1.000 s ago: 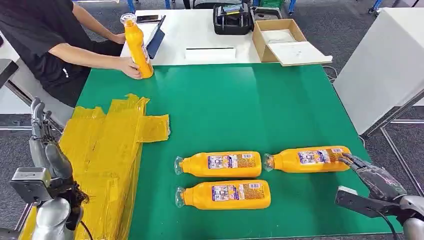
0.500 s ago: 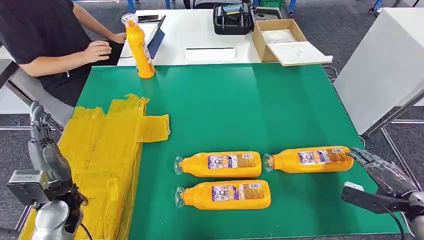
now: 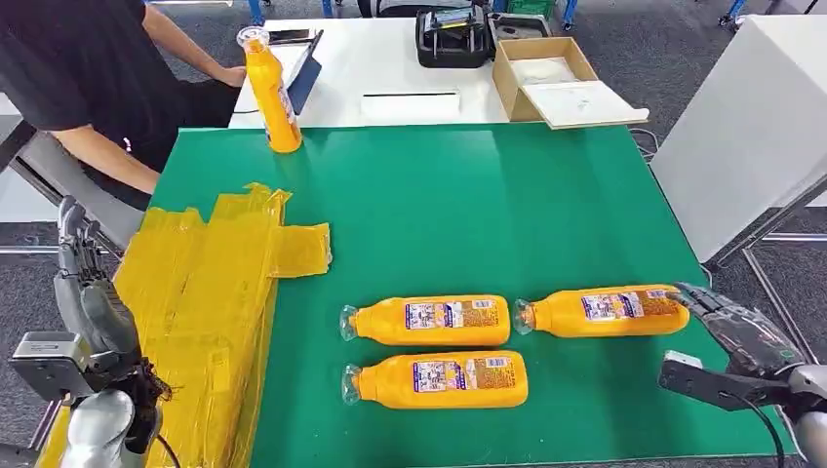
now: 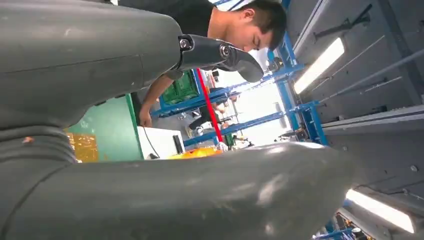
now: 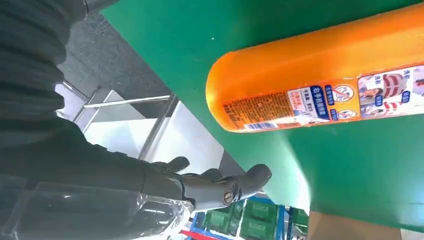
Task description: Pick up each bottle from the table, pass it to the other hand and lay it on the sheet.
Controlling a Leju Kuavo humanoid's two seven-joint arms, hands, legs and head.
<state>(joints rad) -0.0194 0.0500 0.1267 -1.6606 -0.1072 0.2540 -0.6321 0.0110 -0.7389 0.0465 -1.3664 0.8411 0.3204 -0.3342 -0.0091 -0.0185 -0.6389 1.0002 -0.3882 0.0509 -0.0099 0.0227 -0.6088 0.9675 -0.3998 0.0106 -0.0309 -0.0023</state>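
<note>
Three orange bottles lie on their sides on the green table (image 3: 468, 205): one at the right (image 3: 600, 311), one in the middle (image 3: 429, 321) and one nearest me (image 3: 439, 379). A fourth orange bottle (image 3: 270, 91) stands upright at the table's far left corner. The yellow sheet (image 3: 210, 292) covers the table's left side. My right hand (image 3: 736, 336) hovers open just beyond the base of the right bottle (image 5: 320, 75), fingers (image 5: 225, 187) apart and not touching it. My left hand (image 3: 88, 292) is raised at the lower left beside the sheet, open and holding nothing.
A person in black (image 3: 78, 68) sits at the far left by the upright bottle. Behind the green table a white table (image 3: 390, 68) carries a cardboard box (image 3: 551, 78), a black case (image 3: 453, 37) and a tablet (image 3: 304, 76). A white cabinet (image 3: 756, 117) stands at the right.
The person let go of the upright bottle and drew the arm back. My right hand shifted slightly, staying near the right bottle's base. My left hand barely moved.
</note>
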